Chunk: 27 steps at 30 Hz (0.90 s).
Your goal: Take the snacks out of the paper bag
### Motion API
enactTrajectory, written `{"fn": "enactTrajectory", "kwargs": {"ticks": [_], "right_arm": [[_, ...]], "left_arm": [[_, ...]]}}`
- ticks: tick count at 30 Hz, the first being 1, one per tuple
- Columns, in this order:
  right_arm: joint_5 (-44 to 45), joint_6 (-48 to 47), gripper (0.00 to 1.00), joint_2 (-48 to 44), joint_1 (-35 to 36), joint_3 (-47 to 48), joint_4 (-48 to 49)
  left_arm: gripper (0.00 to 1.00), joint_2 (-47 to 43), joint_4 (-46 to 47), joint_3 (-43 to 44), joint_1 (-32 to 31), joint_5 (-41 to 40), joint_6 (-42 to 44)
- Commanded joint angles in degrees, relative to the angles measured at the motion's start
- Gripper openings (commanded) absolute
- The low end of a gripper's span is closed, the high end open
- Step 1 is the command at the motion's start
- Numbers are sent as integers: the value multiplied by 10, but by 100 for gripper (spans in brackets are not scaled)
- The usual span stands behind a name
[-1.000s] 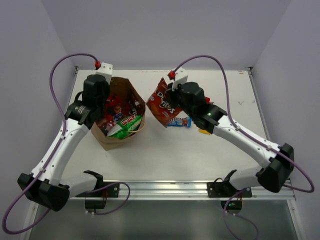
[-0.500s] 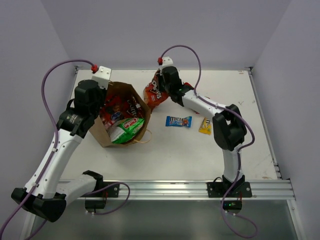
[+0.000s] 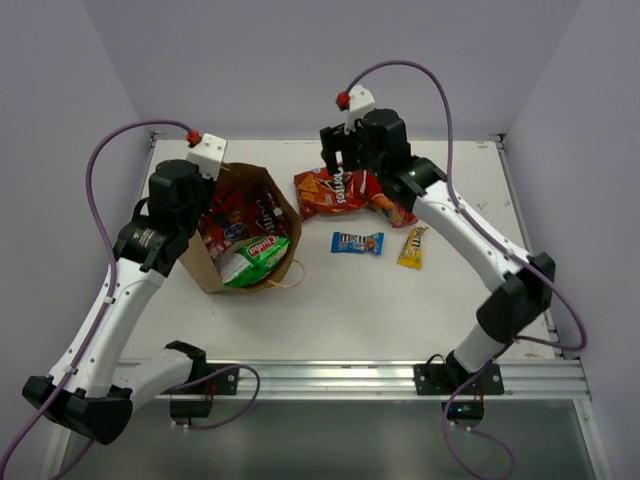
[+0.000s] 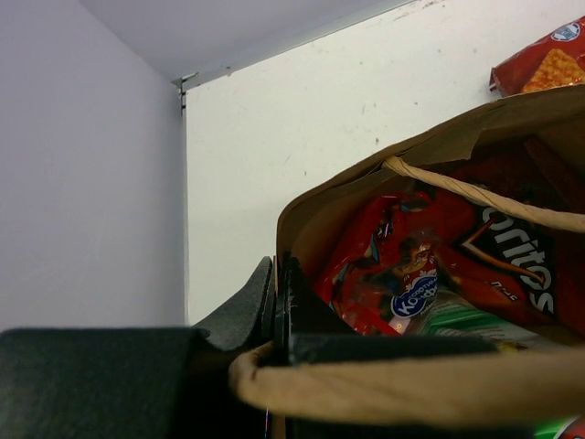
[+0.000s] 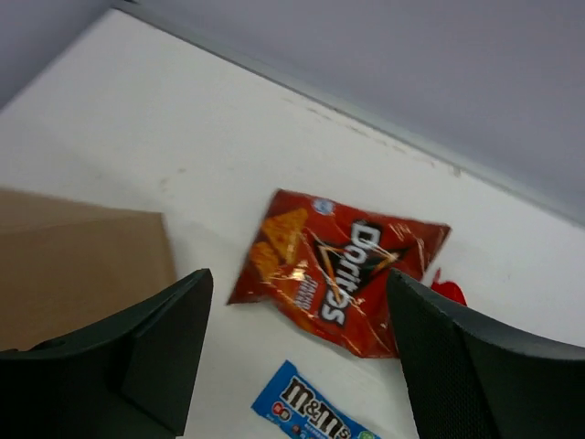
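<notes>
**One Doritos packet is out, more wait in the bag**

The right claw [image 3: 338, 162] hangs over the far middle of the white surface [image 3: 330, 300] with its jaws wide apart and nothing between them. Directly under it a shiny red-orange Doritos packet [image 3: 338, 190] lies flat on the surface, apart from the fingers; the right wrist view shows it clearly between the two open jaws. A small red packet [image 3: 397, 212] peeks out at its right edge. A little nearer lie a blue candy packet [image 3: 357, 242] and, to the right of it, a yellow candy packet [image 3: 412, 247].

The tall brown kraft paper bag [image 3: 262, 184] stands open on the left side of the surface. The left claw [image 3: 203, 222] is closed narrow on its left rim, and I think it is there to steady the bag. Inside the bag I see a green-and-white chip bag [image 3: 255, 255] on top at the near side, a second Doritos packet [image 4: 512, 265], and other red packets that I cannot tell apart.

To my eye, the putting down of this packet is finished and the task is around half done. Next the right arm must go left over the mouth of the bag, come down with open jaws and pinch one top packet, probably the green-and-white one, without catching the twisted handle or the paper wall.
</notes>
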Motion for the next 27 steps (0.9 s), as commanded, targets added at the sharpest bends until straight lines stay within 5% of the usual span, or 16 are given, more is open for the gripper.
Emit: {"fn": "enactTrajectory", "kwargs": {"ticks": [1, 13, 27], "right_arm": [[-87, -134, 79, -132, 108, 1, -26], [-144, -271, 87, -110, 320, 15, -139], [-111, -315, 95, -28, 335, -56, -125]], "left_arm": [[0, -25, 85, 11, 3, 9, 25], [0, -34, 94, 13, 3, 42, 46], [0, -56, 116, -2, 3, 104, 69]]}}
